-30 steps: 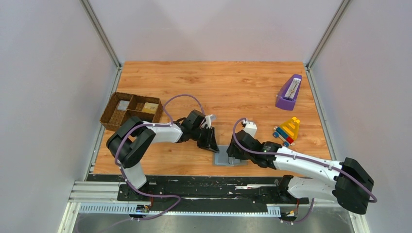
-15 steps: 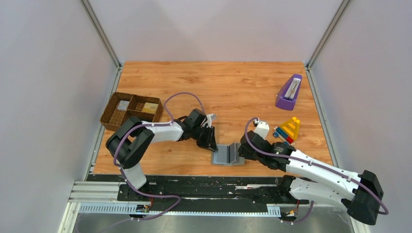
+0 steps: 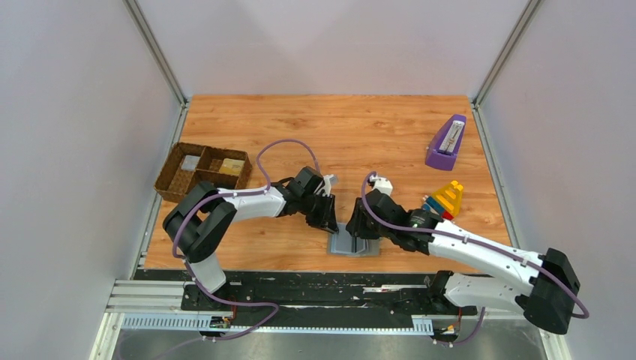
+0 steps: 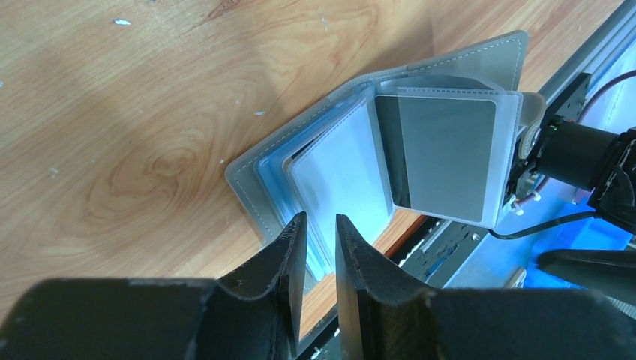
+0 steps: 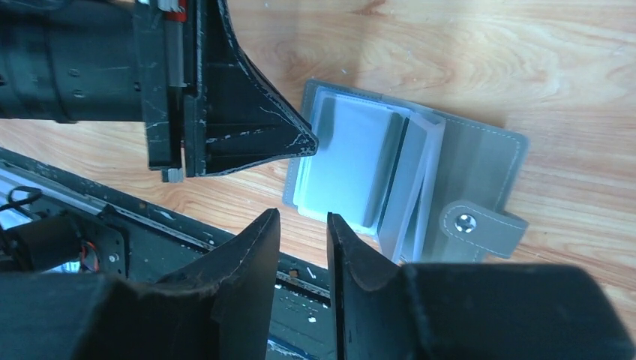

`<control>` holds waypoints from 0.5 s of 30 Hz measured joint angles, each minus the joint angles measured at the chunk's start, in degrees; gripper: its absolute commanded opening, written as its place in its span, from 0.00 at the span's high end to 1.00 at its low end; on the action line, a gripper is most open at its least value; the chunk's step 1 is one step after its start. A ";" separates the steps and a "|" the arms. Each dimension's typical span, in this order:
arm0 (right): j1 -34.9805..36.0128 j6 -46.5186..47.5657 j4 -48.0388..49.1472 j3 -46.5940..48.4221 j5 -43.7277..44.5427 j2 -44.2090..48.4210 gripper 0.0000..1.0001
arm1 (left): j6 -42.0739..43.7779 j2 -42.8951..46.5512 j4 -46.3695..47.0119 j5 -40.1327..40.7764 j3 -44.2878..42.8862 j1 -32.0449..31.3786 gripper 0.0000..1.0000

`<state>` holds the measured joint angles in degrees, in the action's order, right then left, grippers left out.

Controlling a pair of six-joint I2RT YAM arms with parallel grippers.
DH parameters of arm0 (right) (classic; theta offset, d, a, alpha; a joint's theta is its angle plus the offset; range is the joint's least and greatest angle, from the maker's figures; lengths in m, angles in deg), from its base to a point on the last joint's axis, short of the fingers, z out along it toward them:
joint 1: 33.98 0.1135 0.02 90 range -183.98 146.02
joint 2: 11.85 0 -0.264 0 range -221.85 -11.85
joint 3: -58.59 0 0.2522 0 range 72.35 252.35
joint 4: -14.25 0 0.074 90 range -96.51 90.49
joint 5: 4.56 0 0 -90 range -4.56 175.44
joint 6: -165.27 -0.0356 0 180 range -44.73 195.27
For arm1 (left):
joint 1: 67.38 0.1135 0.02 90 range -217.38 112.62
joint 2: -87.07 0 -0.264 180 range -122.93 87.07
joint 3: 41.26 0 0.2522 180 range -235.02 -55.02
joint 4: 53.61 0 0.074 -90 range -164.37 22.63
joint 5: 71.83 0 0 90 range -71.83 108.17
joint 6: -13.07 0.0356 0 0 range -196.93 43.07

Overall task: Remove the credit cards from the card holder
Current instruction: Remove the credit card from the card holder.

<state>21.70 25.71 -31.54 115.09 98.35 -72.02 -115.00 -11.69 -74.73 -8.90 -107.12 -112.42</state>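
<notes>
The card holder lies open on the wood near the front edge. It also shows in the left wrist view and the right wrist view. Its clear sleeves fan up. One sleeve holds a grey card with a dark stripe, another a pale card. My left gripper is nearly shut with nothing between the jaws, its tips at the holder's left edge. My right gripper is nearly shut and empty, above the holder's near left corner.
A brown woven tray at the left holds a grey card and a tan card. A purple wedge-shaped object and a coloured block toy stand at the right. The black rail runs along the front edge.
My right gripper swung right over the holder, then came back left and up. The holder went from flat to open with sleeves raised. My left gripper stayed at its left edge.
</notes>
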 measured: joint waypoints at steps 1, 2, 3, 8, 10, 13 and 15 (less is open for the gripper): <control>0.00 0.20 0.68 0.00 -0.48 -1.25 0.70 | 0.00 0.00 -0.09 0.13 -0.04 -0.07 0.72; 0.00 0.28 1.14 0.00 -0.85 -2.49 0.70 | 0.02 0.00 -0.20 0.28 -0.07 -0.09 0.72; -0.07 0.37 1.55 -0.02 -1.11 -3.76 0.70 | 0.07 0.00 -0.44 0.50 -0.07 -0.11 0.72; -2.38 0.28 3.45 -2.43 -1.79 -6.51 0.71 | 0.94 0.00 -2.27 2.03 -0.09 -0.20 0.72; -3.85 0.13 3.72 -4.87 -1.84 -6.45 0.71 | 1.16 0.00 -2.99 2.75 -0.09 -0.20 0.72; -5.73 0.09 4.04 -8.31 -2.21 -6.45 0.72 | 1.18 0.07 -3.69 3.54 -0.11 -0.20 0.72; -6.32 -0.22 4.13 -9.92 -2.43 -6.45 0.73 | 1.11 0.50 -3.96 3.72 -0.13 -0.28 0.72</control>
<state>15.38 25.49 -27.41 105.17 95.92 -78.46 -113.88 -11.19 -78.68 -5.19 -107.25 -112.70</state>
